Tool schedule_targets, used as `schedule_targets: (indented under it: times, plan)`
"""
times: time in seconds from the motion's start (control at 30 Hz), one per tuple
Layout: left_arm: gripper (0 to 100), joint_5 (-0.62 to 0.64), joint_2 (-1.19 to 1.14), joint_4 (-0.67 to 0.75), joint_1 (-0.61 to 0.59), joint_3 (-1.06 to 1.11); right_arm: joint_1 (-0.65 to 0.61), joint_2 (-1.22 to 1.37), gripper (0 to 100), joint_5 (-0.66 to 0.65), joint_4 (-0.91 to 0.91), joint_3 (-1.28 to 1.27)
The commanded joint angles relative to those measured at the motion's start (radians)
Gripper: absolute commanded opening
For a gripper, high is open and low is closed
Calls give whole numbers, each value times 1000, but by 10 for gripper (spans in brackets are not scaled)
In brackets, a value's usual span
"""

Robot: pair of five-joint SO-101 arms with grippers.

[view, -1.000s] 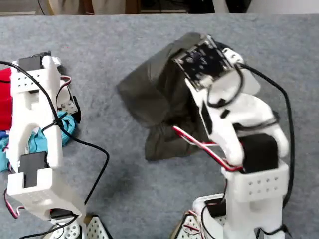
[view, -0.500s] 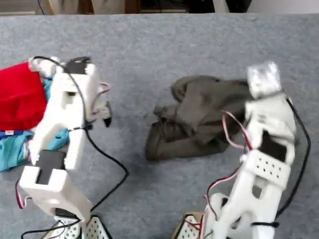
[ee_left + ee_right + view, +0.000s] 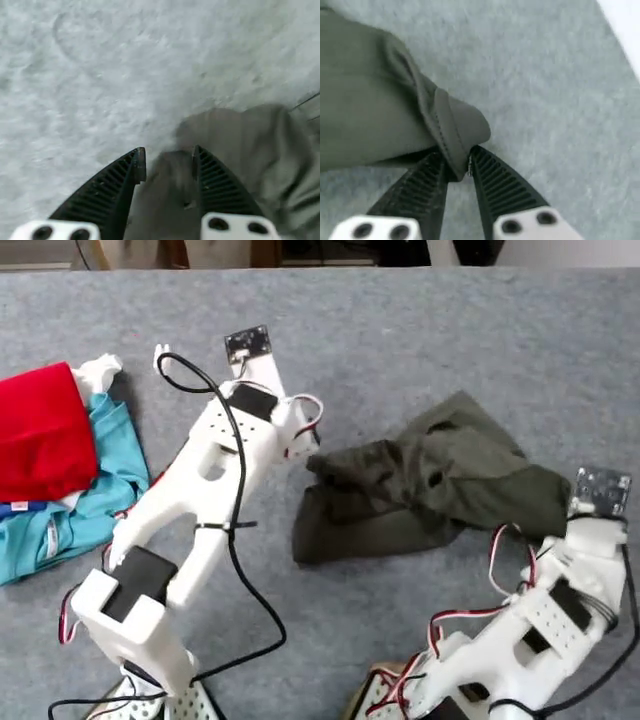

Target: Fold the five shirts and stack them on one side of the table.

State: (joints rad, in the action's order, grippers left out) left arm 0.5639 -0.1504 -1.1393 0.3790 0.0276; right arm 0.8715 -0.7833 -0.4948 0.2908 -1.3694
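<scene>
An olive shirt (image 3: pixel 430 485) lies crumpled on the grey table, right of centre. My left gripper (image 3: pixel 168 156) is open at the shirt's left edge, and a bit of olive cloth (image 3: pixel 240 150) lies between and beyond its fingers. In the high view this gripper (image 3: pixel 310 443) hangs at the end of the long white arm. My right gripper (image 3: pixel 457 158) is shut on a rolled fold of the olive shirt (image 3: pixel 375 105) at its right edge. Folded at the table's left edge is a red shirt (image 3: pixel 40 430), lying on a teal shirt (image 3: pixel 75 520).
White cloth (image 3: pixel 100 368) peeks out behind the red shirt. The left arm (image 3: pixel 200 500) slants across the table's left half. The right arm (image 3: pixel 560 600) stands at the near right corner. Bare grey table (image 3: pixel 400 330) stretches behind the olive shirt.
The left arm swung from the stack over to the olive shirt's left edge. The right arm drew back toward the near right, pulling the shirt's right side out flatter.
</scene>
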Motion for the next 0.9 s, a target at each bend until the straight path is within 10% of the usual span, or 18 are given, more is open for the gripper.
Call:
schedule_targets:
  times: [0.0,0.87]
  plan:
    - [160,94,5,52,25,-8,21,-12,2,-61,-26,-44]
    - [126,242,-236,-31,97,-184,-21,-12,2,-72,-26,-76]
